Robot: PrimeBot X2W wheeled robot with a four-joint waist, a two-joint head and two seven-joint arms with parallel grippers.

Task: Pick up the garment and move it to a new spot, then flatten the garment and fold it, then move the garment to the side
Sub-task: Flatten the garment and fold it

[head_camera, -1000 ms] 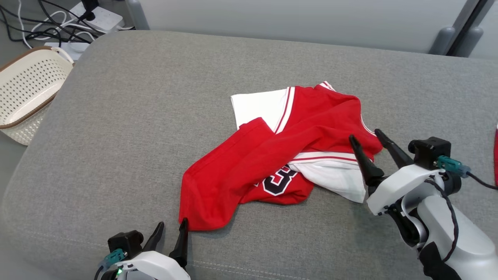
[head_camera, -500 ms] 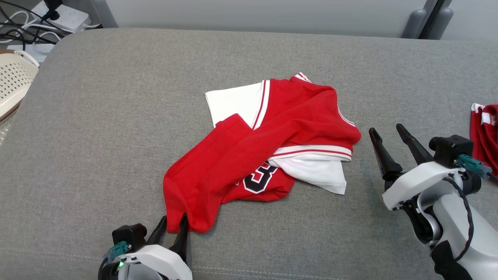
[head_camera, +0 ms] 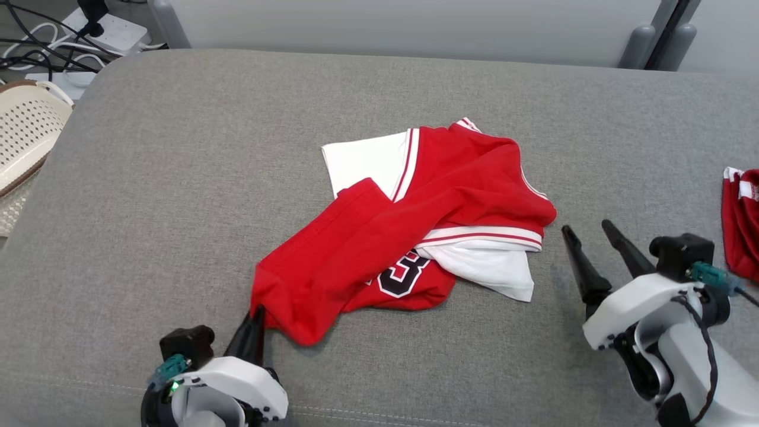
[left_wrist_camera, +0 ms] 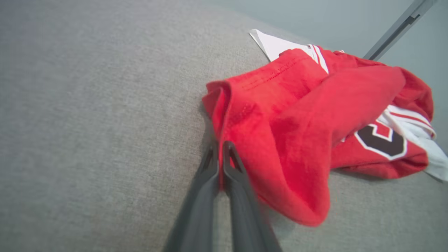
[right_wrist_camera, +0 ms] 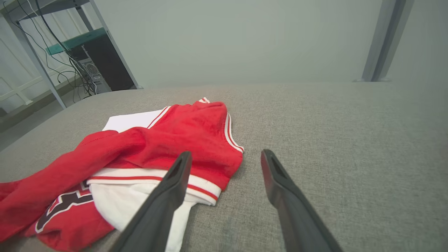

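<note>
**Left tool pinching jersey corner, right tool free**

- Red-and-white knit jersey lies crumpled about mid-way across the grey upholstered pad. It's bunched in overlapping layers, with a black-and-white number patch half buried on the near side.
- Left tool: 2 fingers closed together on the near-left red corner of the jersey. The left wrist view shows a thin fold of red hem between the tips.
- Right tool: fingers spread wide, holding nothing. It sits just right of the jersey's striped edge and isn't touching it. The right wrist view shows the trim's right end reaching into the gap.
- Handling, my read:
  - The jersey looks light, limp and not fragile, with zero stiffness, so it'll drape and drag from whichever point is held.
  - Lifting by 1 corner should peel the layers apart, but the pile will trail and may twist.
  - The pinch looks shallow, so a quick pull could slip the hem out.
- Where to take hold: hems and the striped trim are the thickest, least stretchy parts. The right tool's best target is the white-and-red band on the near-right edge, so the cloth hangs from 2 points and spreads flat.
- Off-task: another red cloth at the far right edge, well apart, and a cream perforated basket off the left side.
</note>
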